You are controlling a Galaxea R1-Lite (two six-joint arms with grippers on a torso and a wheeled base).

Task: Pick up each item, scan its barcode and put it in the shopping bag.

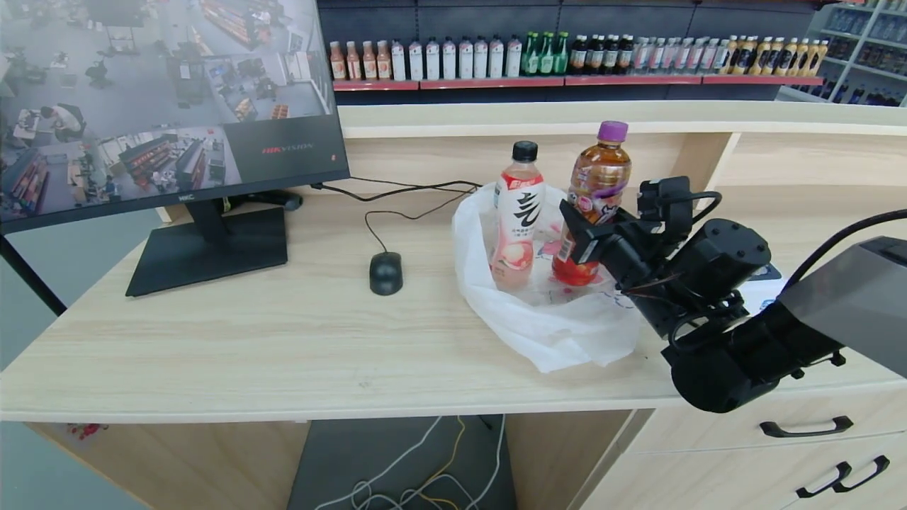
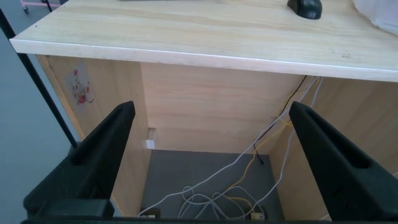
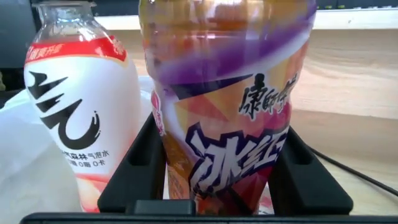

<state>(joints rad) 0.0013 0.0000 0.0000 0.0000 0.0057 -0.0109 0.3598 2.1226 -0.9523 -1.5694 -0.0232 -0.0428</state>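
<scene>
– Where is the tea bottle [image 1: 597, 185]?
– It is held up in the mouth of the white shopping bag [image 1: 560, 326] on the desk [image 1: 283, 333]. It has a purple cap.
– Is something holding it?
– Yes. The right gripper [image 1: 584, 239] pinches it on its lower half. One black finger is pressed on each side of the label.
– What is beside it?
– The pink bottle [image 1: 517, 219] with the black cap. It stands in the same bag, just beside the tea bottle, on the robot's left of it. I cannot tell if the two touch.
– And the left gripper [image 2: 211, 146]?
– It is spread wide with nothing in it. It hangs low in front of the desk, by the open space where the cables [image 2: 217, 193] lie.
– What else is on the desk?
– A black mouse [image 1: 386, 273] left of the bag, and a big screen [image 1: 163, 99] farther left. Behind the desk is a shelf [image 1: 567, 79] with rows of bottles
</scene>
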